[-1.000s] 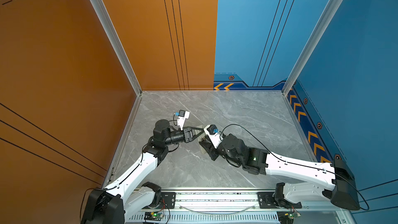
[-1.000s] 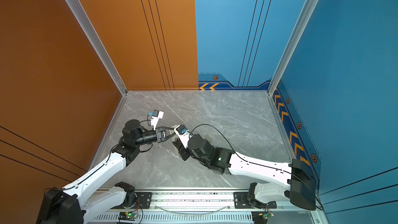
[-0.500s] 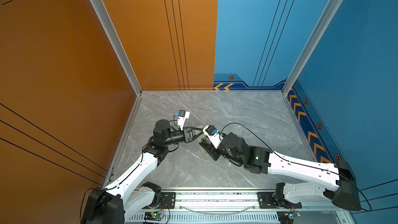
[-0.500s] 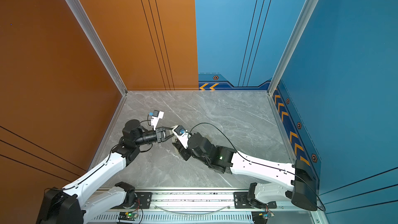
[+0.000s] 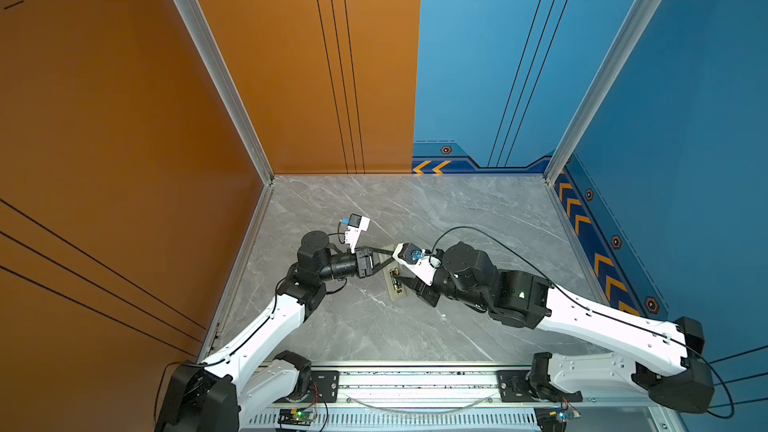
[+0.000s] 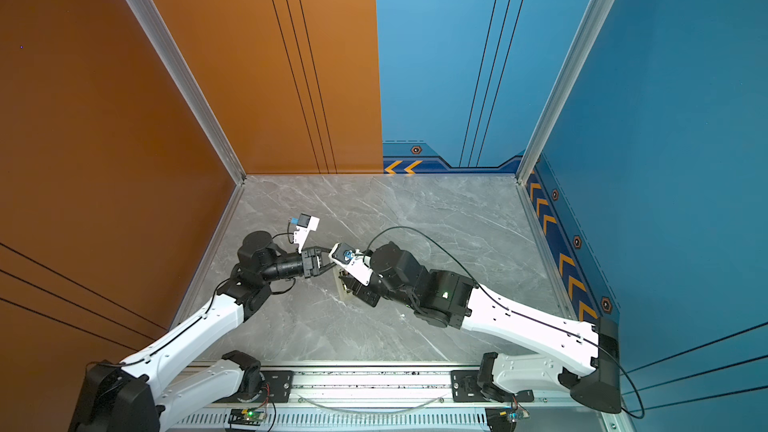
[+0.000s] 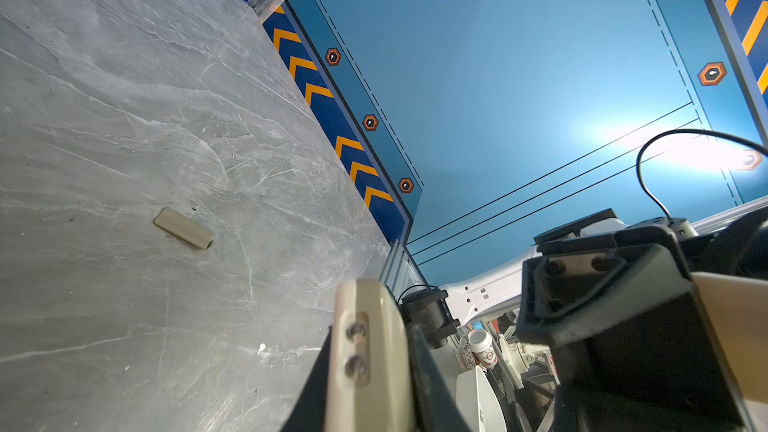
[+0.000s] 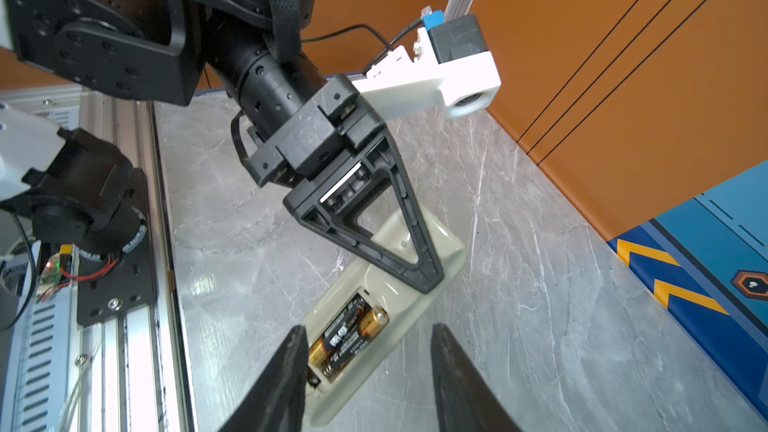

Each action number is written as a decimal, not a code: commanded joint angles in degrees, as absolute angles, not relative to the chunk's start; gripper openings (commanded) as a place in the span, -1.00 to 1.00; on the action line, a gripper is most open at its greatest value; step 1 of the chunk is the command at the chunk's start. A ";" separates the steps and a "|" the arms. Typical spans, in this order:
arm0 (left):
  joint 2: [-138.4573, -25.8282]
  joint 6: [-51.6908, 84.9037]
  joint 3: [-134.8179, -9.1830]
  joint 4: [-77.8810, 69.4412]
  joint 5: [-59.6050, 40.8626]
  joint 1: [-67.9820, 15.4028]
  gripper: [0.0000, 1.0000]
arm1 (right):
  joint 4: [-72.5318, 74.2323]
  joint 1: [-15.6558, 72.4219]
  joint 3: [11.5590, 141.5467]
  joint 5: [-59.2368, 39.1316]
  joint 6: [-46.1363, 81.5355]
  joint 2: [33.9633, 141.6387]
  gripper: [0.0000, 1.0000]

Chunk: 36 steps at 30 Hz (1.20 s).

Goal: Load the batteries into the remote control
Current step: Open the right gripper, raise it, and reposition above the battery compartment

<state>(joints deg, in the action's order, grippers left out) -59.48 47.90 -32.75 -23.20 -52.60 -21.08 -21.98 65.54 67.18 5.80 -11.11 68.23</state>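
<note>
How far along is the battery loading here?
Done: both black, copper-ended batteries lie side by side in the open compartment of the cream-white plastic remote control. In hand: the left gripper grips the remote between its fingers, holding it above the table; the open right gripper straddles the battery end, holding nothing. Remaining: a small cream cover-like piece lies apart on the grey marble table, not fitted.

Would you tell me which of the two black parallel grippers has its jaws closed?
The left gripper, closed around the white plastic remote control; the right gripper stands open around the black copper-ended batteries.
</note>
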 commanded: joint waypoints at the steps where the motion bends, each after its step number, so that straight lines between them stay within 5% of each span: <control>1: -58.94 48.55 -34.01 -25.34 -55.66 -21.62 -1.00 | -31.42 65.50 69.80 2.80 -18.38 67.23 -0.10; 11: -57.79 46.64 -34.54 -21.20 -57.74 -21.68 -1.00 | -39.68 66.61 72.38 4.78 -28.09 67.68 -0.14; 17: -57.66 45.48 -34.71 -19.43 -57.73 -21.69 -1.00 | -41.39 66.83 75.37 5.84 -31.43 71.18 -0.34; 36: -57.13 42.63 -35.71 -15.19 -57.61 -22.30 -1.00 | -42.62 67.40 80.71 6.98 -32.33 79.87 -0.50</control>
